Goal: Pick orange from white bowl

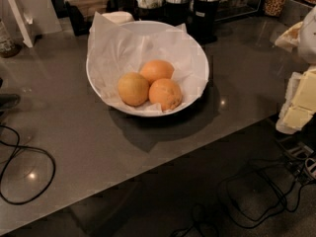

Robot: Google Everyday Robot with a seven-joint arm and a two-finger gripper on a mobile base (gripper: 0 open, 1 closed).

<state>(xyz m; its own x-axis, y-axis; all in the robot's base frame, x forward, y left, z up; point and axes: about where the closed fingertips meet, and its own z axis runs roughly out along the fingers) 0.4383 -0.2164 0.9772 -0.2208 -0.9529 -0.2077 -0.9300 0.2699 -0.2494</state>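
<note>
The white bowl (197, 58) stands on the grey counter, lined with crumpled white paper. Three fruits lie in it. The orange (165, 94) is the deep orange, dimpled one at the front right. A duller yellowish-brown fruit (133, 89) touches it on the left, and a smoother, lighter orange one (157, 70) lies behind. My gripper (299, 102), pale cream and white, is at the right edge of the view, well to the right of the bowl and apart from it, holding nothing that I can see.
Dark holders with napkins and cutlery (205, 11) stand just behind the bowl. A black cable (29, 174) loops on the counter at front left. The counter's front edge (163, 164) runs diagonally, with floor and cables (261, 196) below.
</note>
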